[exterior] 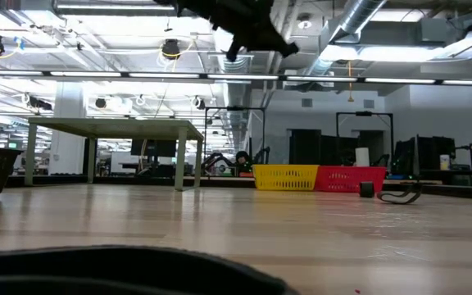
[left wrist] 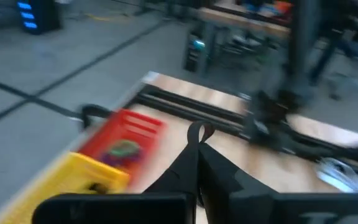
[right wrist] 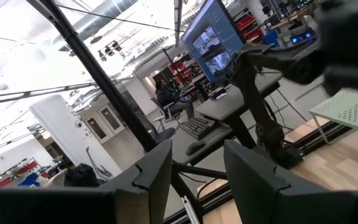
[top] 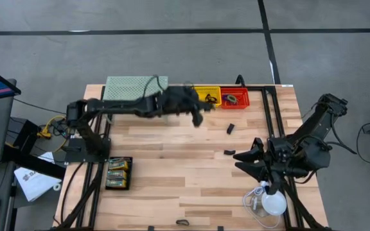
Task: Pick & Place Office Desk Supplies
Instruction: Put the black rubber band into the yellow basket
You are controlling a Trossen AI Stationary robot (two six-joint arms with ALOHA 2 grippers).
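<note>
Left gripper [top: 198, 117] hangs above the table near the yellow bin [top: 207, 96], fingers pressed together on a small black looped clip [left wrist: 198, 132]. Risk: the pinch catches only the clip's edge, so a swing toward the yellow bin could shake it loose short of the rim. Two black clips [top: 230, 129] lie loose on the wooden table [top: 172, 173]; card-backed packs [top: 119, 172] sit near the left edge. Right gripper [right wrist: 194, 168] waits, fingers spread, raised near the right side. Beyond: an open workshop with desks and monitors.
</note>
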